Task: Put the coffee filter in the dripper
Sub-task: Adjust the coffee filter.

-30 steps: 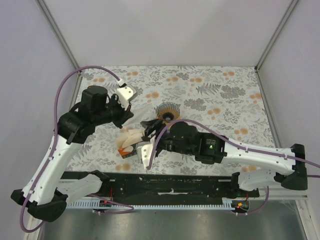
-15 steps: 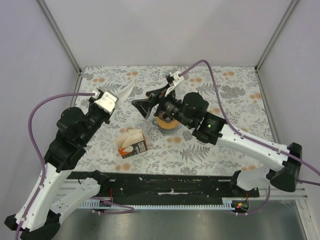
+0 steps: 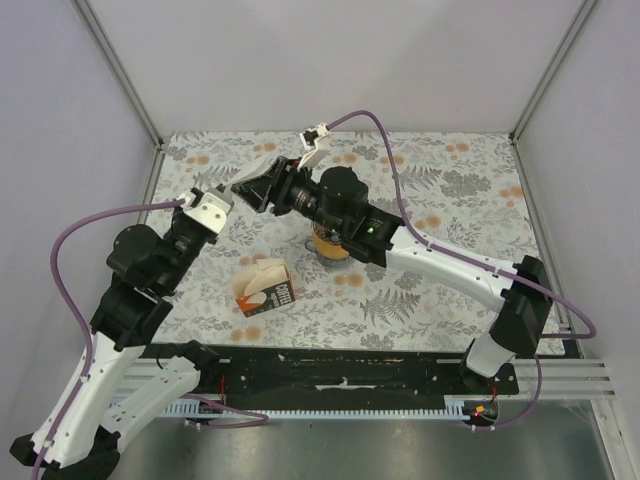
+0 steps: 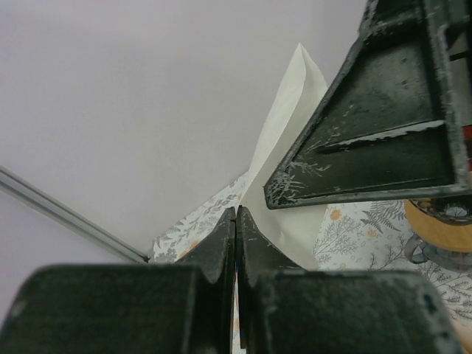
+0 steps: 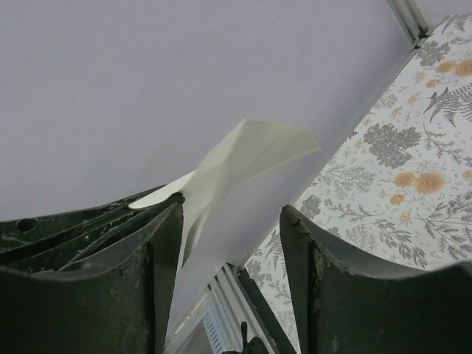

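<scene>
The white paper coffee filter is pinched by its lower edge in my left gripper, which is shut on it and holds it up over the table's back left. My right gripper is open, and the filter stands between its fingers, close against the left one. In the top view the right gripper meets the left gripper tip to tip. The dark wire dripper sits on a tan ring and is mostly hidden under the right arm.
An orange, white and black coffee carton lies on the floral table to the right of the left arm. Grey walls with metal corner posts close in the back and sides. The right arm stretches diagonally across the table's middle.
The right arm swung from beside the carton up to the back left and its jaws now straddle the filter. The left gripper lifted the filter and shifted slightly.
</scene>
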You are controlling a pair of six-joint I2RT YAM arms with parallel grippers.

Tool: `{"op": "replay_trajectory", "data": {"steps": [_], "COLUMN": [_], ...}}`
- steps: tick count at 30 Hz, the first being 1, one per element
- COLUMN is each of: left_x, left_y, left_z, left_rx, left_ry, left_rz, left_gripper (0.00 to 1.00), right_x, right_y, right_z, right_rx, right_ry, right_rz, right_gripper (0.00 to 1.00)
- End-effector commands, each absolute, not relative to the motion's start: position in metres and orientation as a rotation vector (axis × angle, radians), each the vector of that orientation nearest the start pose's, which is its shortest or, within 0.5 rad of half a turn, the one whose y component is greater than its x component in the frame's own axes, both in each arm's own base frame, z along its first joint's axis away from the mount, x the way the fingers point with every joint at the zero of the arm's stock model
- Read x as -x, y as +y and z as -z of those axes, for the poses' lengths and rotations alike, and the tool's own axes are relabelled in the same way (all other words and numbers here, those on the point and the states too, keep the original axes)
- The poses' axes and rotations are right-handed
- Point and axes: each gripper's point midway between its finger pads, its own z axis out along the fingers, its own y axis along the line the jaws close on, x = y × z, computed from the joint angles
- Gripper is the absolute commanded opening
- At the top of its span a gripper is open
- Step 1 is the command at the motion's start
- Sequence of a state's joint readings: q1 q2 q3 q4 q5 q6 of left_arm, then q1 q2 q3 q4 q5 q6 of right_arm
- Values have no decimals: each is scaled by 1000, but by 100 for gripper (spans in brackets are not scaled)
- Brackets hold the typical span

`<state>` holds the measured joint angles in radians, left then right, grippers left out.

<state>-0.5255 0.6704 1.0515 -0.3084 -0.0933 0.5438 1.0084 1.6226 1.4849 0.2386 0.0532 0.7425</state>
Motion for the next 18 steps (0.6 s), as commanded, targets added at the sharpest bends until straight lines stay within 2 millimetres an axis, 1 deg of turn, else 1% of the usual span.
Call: {"op": "replay_trajectory", "data": {"steps": [1, 3, 5, 7, 9, 11, 15, 18], "left_x": [-243, -245, -247, -245, -244, -242, -235, -232], "left_y": [-107, -106, -105, -106, -107, -106, -102, -105], "left_z": [-424, -425, -428, -433, -440, -454, -491, -491], "left_rx": [-731, -723, -719, -726, -733, -731, -715, -739], "left_ry": [1222, 1217, 1207, 1179, 1139, 1075, 923, 900], "left_rz": [-81, -91, -109, -111, -124, -160, -241, -233], "left_gripper": [2, 2, 2, 2, 2, 2, 2, 2], "right_x": [-282, -291, -298, -303, -309, -313, -324, -330], "right_y": [471, 473, 477, 481, 485, 486, 482, 473], "right_z": [-423, -422, -420, -418, -413, -404, -385, -381], "right_rx": [79, 50, 24, 6, -5, -23, -82, -104], "right_ry": [1560, 1562, 1556, 1549, 1562, 1585, 1625, 1627], "right_rz": [-1462, -1464, -1472, -1490, -1491, -1487, -1461, -1427], "right_gripper": [58, 52, 44, 32, 21, 14, 10, 9]}}
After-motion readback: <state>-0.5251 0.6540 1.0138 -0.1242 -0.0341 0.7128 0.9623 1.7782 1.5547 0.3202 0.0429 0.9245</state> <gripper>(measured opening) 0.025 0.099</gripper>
